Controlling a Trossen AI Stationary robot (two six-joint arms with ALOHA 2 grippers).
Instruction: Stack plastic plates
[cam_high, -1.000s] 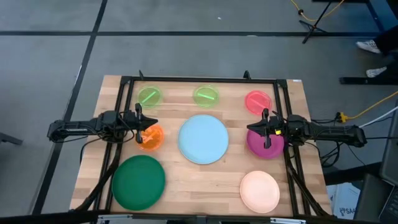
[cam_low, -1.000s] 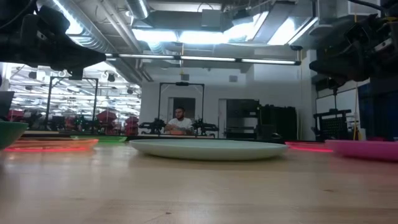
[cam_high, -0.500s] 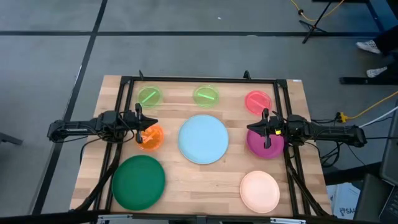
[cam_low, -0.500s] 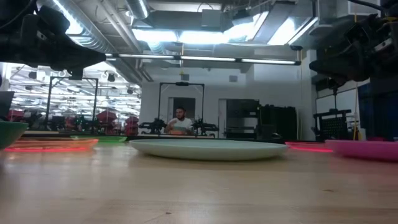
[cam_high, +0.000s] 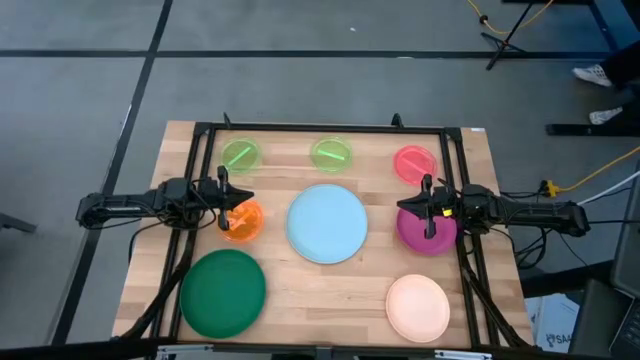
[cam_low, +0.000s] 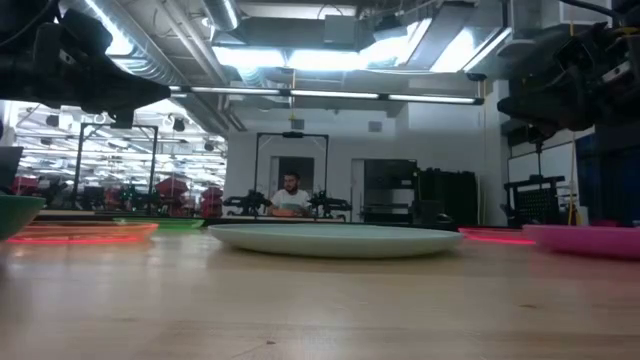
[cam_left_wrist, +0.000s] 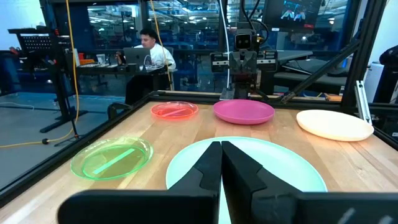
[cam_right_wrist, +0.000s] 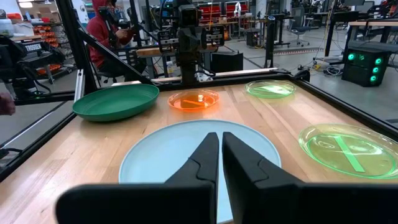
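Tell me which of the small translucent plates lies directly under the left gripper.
The orange plate. The left gripper, jaws shut, hangs over its edge, while the two lime green plates and the pink plate lie apart along the far side.

Eight plastic plates (cam_high: 327, 223) lie apart, unstacked, on the wooden table (cam_high: 330, 290).

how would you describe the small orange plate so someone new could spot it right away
Start at the large light blue round plastic plate in the middle of the wooden table. Beside it, under the left gripper, lies the small translucent orange plastic plate. It is the only orange one: the small neighbours in the far row are lime green or pink.
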